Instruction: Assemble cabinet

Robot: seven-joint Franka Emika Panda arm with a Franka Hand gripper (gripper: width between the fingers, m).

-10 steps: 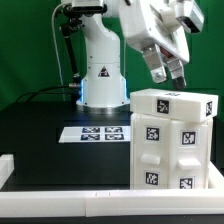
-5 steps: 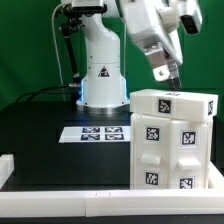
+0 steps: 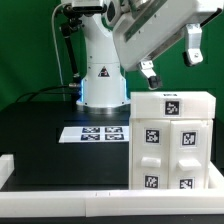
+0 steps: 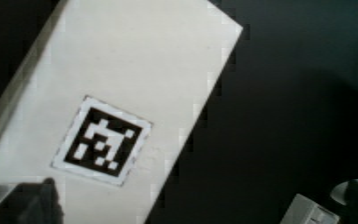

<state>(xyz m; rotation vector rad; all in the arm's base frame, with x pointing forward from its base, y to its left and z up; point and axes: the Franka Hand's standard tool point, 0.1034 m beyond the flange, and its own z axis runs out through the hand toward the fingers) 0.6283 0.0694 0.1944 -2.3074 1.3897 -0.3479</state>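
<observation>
Now I see the large white plastic box-like cabinet [image 3: 172,140] with panelled door fronts and black-and-white square tags standing upright on the black desk [image 3: 45,130], toward its front edge on the exterior view's right. The marker board [image 3: 93,132] lies flat just beside it, toward the middle of the desk. My hand [image 3: 171,62] hangs above the cabinet's top face, its two fingers spread wide and holding nothing; one fingertip [image 3: 149,77] is just above the top's rear corner, the other well clear. In the wrist view the tagged top panel [image 4: 114,110] fills most of the picture, with the dark desk beyond its edge.

To do this step well, I judge I should keep the fingers clear of the box while moving, since a knock near the top could tip or shift it. Any descent should be straight and slow.

Compared with a second ago, the wrist has swung and lifted: the fingers then pointed down close over the top, much nearer together; the cabinet's top section has turned square with the front.
</observation>
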